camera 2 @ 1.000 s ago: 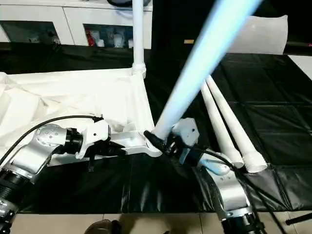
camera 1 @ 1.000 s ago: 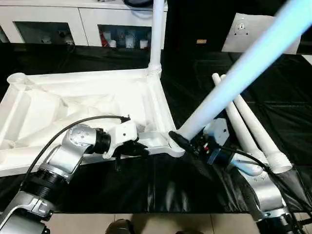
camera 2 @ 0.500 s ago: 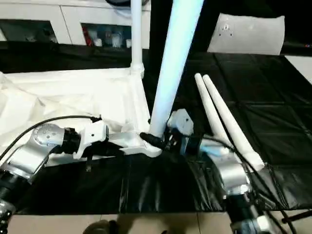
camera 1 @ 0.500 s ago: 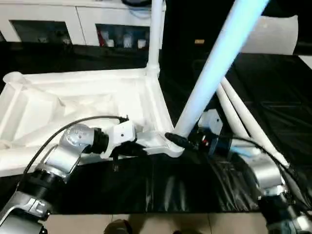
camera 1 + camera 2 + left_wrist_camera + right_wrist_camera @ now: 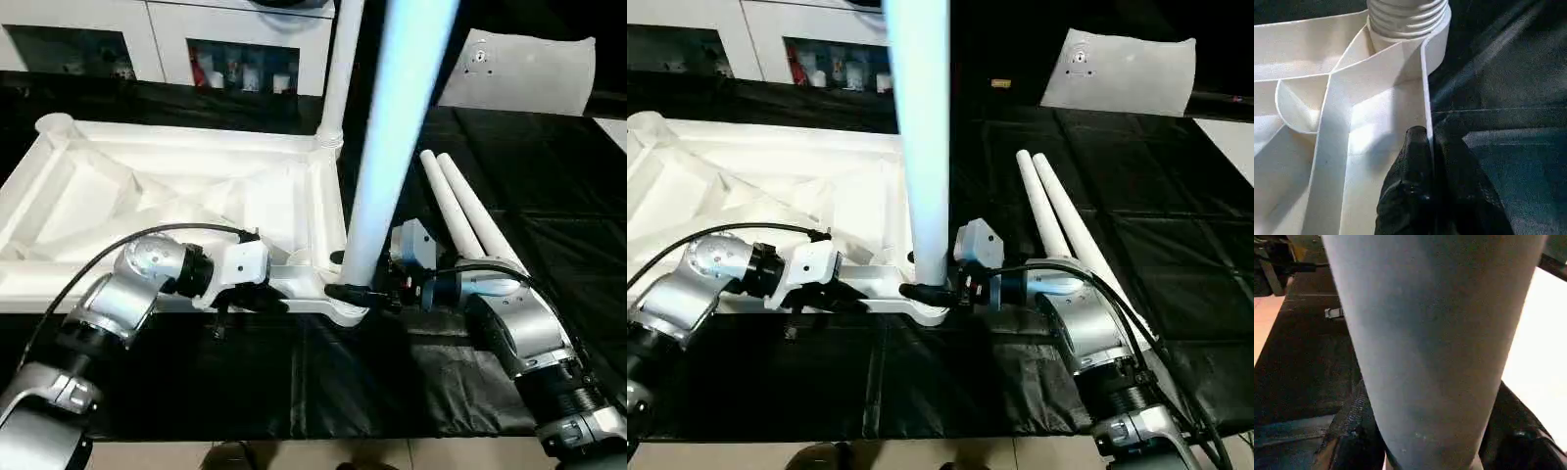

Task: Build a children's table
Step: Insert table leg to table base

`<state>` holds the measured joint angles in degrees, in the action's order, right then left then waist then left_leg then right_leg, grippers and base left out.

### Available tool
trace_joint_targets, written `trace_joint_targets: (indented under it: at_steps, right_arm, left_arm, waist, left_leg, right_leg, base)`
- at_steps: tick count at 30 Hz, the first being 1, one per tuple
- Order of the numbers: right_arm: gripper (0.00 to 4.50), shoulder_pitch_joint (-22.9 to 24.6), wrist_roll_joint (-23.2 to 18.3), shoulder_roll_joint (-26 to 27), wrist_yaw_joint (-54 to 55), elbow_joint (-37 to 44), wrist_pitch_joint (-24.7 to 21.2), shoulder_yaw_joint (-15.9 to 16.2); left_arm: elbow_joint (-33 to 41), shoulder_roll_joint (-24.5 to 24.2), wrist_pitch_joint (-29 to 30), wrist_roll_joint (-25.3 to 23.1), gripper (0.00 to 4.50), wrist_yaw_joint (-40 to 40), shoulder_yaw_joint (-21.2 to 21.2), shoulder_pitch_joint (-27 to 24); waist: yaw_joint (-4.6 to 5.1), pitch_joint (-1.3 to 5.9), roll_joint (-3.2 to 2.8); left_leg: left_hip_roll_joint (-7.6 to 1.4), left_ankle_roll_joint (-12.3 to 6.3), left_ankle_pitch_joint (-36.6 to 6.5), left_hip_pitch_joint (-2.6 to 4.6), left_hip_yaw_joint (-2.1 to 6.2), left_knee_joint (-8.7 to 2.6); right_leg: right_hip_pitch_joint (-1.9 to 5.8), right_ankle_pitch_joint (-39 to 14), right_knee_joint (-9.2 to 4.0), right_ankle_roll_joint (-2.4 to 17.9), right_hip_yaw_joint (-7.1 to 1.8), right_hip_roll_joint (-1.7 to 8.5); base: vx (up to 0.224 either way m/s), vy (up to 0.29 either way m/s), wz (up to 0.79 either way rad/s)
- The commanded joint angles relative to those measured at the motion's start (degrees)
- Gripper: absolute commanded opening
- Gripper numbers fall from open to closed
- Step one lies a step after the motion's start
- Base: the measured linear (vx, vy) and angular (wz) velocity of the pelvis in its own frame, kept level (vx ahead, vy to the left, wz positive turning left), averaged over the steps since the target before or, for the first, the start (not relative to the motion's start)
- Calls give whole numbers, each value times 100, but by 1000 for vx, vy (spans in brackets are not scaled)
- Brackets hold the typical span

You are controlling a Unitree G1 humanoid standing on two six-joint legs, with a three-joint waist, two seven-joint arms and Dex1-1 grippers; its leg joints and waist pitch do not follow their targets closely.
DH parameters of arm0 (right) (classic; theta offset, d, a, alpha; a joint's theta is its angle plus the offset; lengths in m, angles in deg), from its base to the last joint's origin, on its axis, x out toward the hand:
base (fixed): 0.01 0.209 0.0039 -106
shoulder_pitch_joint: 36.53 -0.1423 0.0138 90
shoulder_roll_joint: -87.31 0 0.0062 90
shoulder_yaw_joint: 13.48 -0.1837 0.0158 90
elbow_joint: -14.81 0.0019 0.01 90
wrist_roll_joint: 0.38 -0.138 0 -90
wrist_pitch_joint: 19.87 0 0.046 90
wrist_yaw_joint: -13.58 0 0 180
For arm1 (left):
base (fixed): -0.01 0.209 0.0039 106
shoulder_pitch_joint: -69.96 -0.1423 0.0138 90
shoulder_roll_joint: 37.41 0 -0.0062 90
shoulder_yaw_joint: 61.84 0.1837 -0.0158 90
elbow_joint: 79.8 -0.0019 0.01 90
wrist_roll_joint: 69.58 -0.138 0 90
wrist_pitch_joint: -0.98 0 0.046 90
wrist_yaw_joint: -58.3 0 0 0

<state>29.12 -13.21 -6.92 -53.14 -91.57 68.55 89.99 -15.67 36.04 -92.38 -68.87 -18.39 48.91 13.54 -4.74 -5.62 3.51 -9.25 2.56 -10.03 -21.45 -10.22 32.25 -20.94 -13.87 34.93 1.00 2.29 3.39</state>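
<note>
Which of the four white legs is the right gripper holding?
The leg at the tabletop's near corner socket, clamped by the right gripper; another stands at the far corner, two lie flat.

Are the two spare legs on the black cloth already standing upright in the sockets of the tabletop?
No. The two spare legs lie flat side by side on the black cloth, beside the tabletop.

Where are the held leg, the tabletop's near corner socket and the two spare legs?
held leg (image 5: 921, 147): right eye view, mid-shaft above the right gripper (image 5: 933, 292).
near corner socket (image 5: 350, 311): left eye view, outer rim under that leg.
spare legs (image 5: 1058, 225): right eye view, shafts lying side by side on the black cloth.
</note>
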Motion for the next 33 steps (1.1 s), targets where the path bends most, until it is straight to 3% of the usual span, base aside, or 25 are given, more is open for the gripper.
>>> trace_joint_targets:
  at_steps: [1, 5, 11, 14, 15, 17, 18, 19, 20, 21, 24, 27, 28, 29, 33]
  right_arm:
    - [193, 394, 235, 107, -483, -511, -273, 759]
    - [193, 406, 185, 165, -390, -537, -259, 651]
    - [193, 503, 145, 262, -94, -524, -264, 445]
    - [193, 489, 144, 497, 539, -663, -228, 154]
    - [193, 419, 243, 687, 1116, -811, -231, -13]
    - [193, 394, 277, 749, 1279, -865, -212, -54]
    - [193, 263, 354, 1081, 2013, -1095, -218, -257]
    - [193, 263, 354, 1081, 2013, -1095, -218, -257]
    - [193, 162, 364, 1350, 2502, -1241, -247, -400]
    - [193, 140, 369, 1433, 2627, -1270, -260, -442]
    - [192, -176, 473, 1944, 3489, -1673, -250, -586]
    - [192, -311, 527, 2099, 3751, -1843, -150, -602]
    - [192, -367, 517, 2188, 3827, -1906, -123, -607]
    - [192, -393, 538, 2230, 3871, -1933, -83, -590]
    - [192, -358, 533, 2233, 3858, -1826, 8, -626]
  left_arm:
    - [-35, 81, -257, -138, 0, 1, 95, 245]
    - [-229, 72, -302, -183, 0, 121, 39, 335]
    - [-235, 34, -112, -136, 0, 359, -169, 242]
    - [38, 64, 357, 47, 0, 688, -469, 68]
    - [388, 129, 811, 157, 0, 1051, -697, -109]
    - [504, 161, 955, 208, 0, 1159, -771, -169]
    - [1326, 385, 1786, 477, 0, 1686, -1100, -547]
    - [1326, 385, 1786, 477, 0, 1686, -1100, -547]
    - [2038, 615, 2488, 655, 0, 2049, -1260, -875]
    - [2243, 682, 2692, 692, 0, 2130, -1286, -974]
    - [3178, 1342, 3455, 459, 0, 2824, -1161, -1442]
    - [3266, 1639, 3640, 232, 0, 3154, -1087, -1463]
    - [3248, 1823, 3666, 112, 0, 3392, -1067, -1437]
    - [3255, 1919, 3677, 39, 0, 3551, -1064, -1422]
    - [3290, 1853, 3559, -77, 0, 3669, -1011, -1405]
  waist:
    - [80, 198, -103]
    - [73, 172, -94]
    - [71, 169, -122]
    - [80, 141, -149]
    - [91, 138, -168]
    - [132, 113, -153]
    - [177, 98, -226]
    - [221, 111, -205]
    - [240, 127, -228]
    - [302, 115, -213]
    - [357, 133, -203]
    - [373, 155, -202]
    - [376, 174, -141]
    - [371, 171, -169]
    - [359, 179, -188]
  left_leg:
    - [-478, -373, -1037, 159, 136, -421]
    - [-495, -190, -1380, 166, 145, -463]
    - [-501, -141, -1419, 168, 147, -481]
    - [-507, -7, -1719, 172, 159, -520]
    - [-509, 61, -1823, 168, 175, -534]
    - [-497, 87, -1914, 158, 186, -538]
    - [-508, 196, -2004, 126, 224, -552]
    - [-517, 211, -1978, 95, 230, -567]
    - [-507, 205, -1873, 80, 239, -573]
    - [-488, 142, -1688, 64, 216, -567]
    - [-468, -86, -1238, 55, 148, -493]
    - [-432, -273, -813, 47, 117, -441]
    - [-411, -403, -576, 32, 103, -410]
    - [-411, -523, -442, 35, 94, -394]
    - [-414, -656, -496, 41, 90, -383]
  right_leg:
    - [72, -350, -394, 1369, -309, 553]
    - [60, -915, -445, 1290, -329, 576]
    - [48, -875, -451, 1282, -338, 574]
    - [24, -1288, -488, 1282, -347, 588]
    - [26, -1554, -493, 1246, -350, 600]
    - [6, -1893, -531, 1226, -359, 617]
    - [-1, -2188, -531, 1214, -354, 637]
    - [35, -2183, -518, 1211, -349, 631]
    - [43, -2107, -508, 1172, -338, 612]
    - [27, -1799, -501, 1212, -341, 568]
    - [38, -1239, -482, 1331, -373, 564]
    - [62, -678, -443, 1341, -355, 514]
    - [90, -296, -418, 1347, -343, 502]
    - [83, -33, -395, 1363, -341, 496]
    - [82, -5, -395, 1335, -322, 485]
  base:
    - [0, 0, 0]
    - [0, 0, 0]
    - [0, 0, 0]
    - [0, 0, 0]
    - [0, 0, 0]
    - [0, 0, 0]
    - [0, 0, 0]
    - [0, 0, 0]
    - [0, 0, 0]
    - [0, 0, 0]
    - [0, 0, 0]
    - [0, 0, 0]
    - [0, 0, 0]
    - [0, 0, 0]
    - [0, 0, 0]
